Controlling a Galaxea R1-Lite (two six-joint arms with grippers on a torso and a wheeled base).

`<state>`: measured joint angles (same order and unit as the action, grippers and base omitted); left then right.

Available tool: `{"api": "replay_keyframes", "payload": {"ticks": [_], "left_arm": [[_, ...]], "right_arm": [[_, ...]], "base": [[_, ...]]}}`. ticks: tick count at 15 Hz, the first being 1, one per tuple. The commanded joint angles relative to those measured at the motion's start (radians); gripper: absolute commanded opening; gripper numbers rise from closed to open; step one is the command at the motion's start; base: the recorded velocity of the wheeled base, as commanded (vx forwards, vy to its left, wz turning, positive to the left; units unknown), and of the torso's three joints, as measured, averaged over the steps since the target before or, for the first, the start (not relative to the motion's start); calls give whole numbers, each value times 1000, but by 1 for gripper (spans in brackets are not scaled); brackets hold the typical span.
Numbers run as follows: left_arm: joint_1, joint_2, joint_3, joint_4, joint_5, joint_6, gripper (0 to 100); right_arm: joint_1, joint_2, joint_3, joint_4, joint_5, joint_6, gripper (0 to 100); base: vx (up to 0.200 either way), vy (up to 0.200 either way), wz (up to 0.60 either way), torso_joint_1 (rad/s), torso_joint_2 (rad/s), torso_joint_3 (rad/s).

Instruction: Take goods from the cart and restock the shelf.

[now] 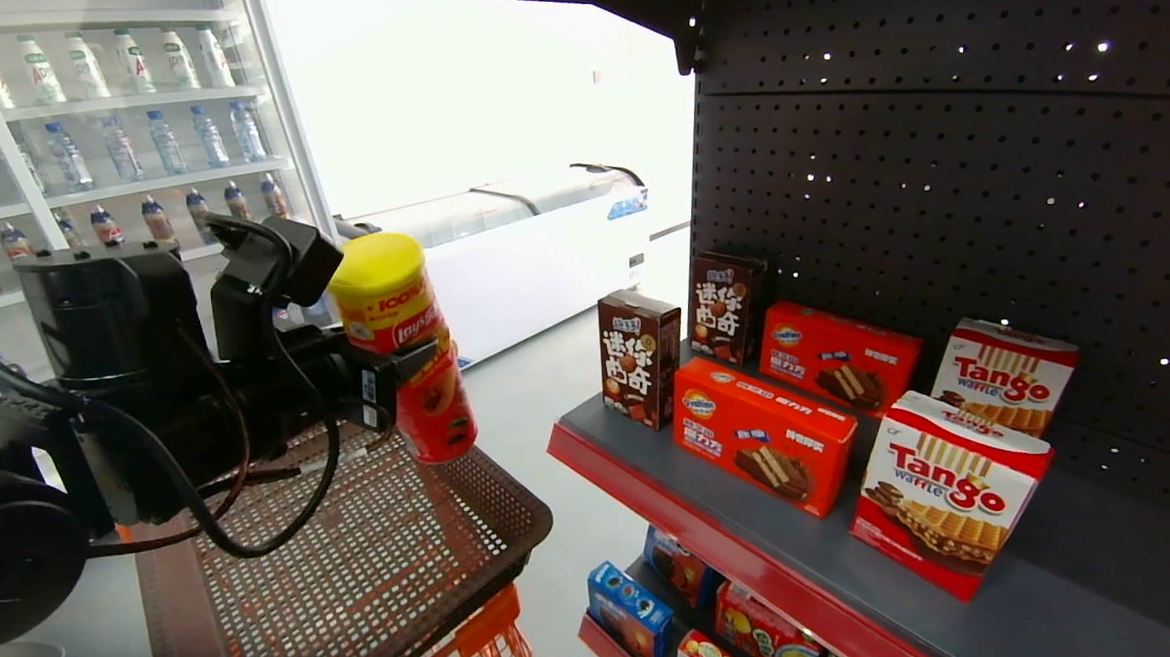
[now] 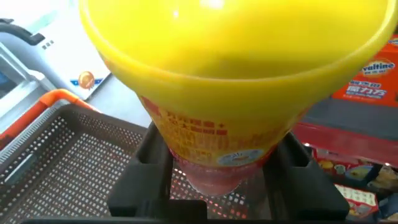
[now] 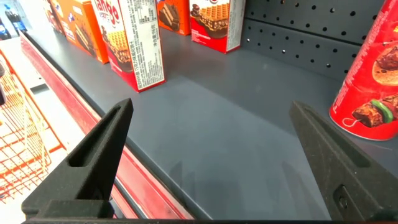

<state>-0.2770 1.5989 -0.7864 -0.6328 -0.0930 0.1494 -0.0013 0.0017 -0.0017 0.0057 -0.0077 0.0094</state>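
A red chips can [image 1: 406, 348] with a yellow lid hangs upright above the cart's brown mesh basket [image 1: 377, 560], left of the shelf [image 1: 652, 465]. My left gripper [image 1: 392, 379] is shut on its middle. The left wrist view looks down on the can's lid [image 2: 230, 74], with the gripper's fingers [image 2: 149, 174] on both sides of the body. My right gripper [image 3: 211, 168] stands open over a bare stretch of the grey shelf board [image 3: 236, 118]. Another red can [image 3: 373, 87] stands on the shelf beside it, against the pegboard.
The shelf holds brown boxes [image 1: 640, 356], orange boxes [image 1: 763, 434] and red-and-white wafer boxes [image 1: 944, 490]. Small packs [image 1: 630, 612] fill the lower shelf. An orange basket [image 1: 462, 655] sits under the mesh one. A bottle cooler [image 1: 104, 123] and a chest freezer [image 1: 520, 242] stand behind.
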Motion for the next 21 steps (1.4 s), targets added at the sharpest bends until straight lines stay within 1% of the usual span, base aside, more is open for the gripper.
{"api": "replay_keyframes", "payload": {"ticks": [1,3,5,7,9,11,12,13,15,17,18,19,21], "left_arm": [[-36,-36,-5,28,2,9,0],[-68,-65,-17,102,4,50,0],[-108,-89,-36,183,18,52,0],[-140,-94,-82,235,55,47,0],[-156,-94,-125,297,55,42,0],[-180,-102,-157,341,55,3,0],[-225,-122,-185,380,55,-71,0],[-245,-136,-194,407,55,-102,0],[-249,-157,-175,415,52,-108,0],[-275,-195,-143,418,50,-108,0],[-278,-209,-128,420,50,-108,0],[-292,-231,-94,420,48,-108,0],[-309,-260,-56,420,48,-108,0]], "right_arm": [[0,0,0,0,0,0,100],[0,0,0,0,0,0,100],[0,0,0,0,0,0,100],[0,0,0,0,0,0,100],[0,0,0,0,0,-2,100],[0,0,0,0,0,-2,100],[0,1,0,0,0,-2,100],[0,1,0,0,0,-2,100],[0,0,0,0,0,-2,100],[0,1,0,0,0,-2,100],[0,1,0,0,0,-2,100],[0,0,0,0,0,-2,100],[0,1,0,0,0,-2,100]], "base": [[0,0,0,0,0,0],[0,0,0,0,0,0],[0,0,0,0,0,0],[0,0,0,0,0,0],[0,0,0,0,0,0],[0,0,0,0,0,0],[0,0,0,0,0,0],[0,0,0,0,0,0],[0,0,0,0,0,0],[0,0,0,0,0,0],[0,0,0,0,0,0],[0,0,0,0,0,0],[0,0,0,0,0,0]]}}
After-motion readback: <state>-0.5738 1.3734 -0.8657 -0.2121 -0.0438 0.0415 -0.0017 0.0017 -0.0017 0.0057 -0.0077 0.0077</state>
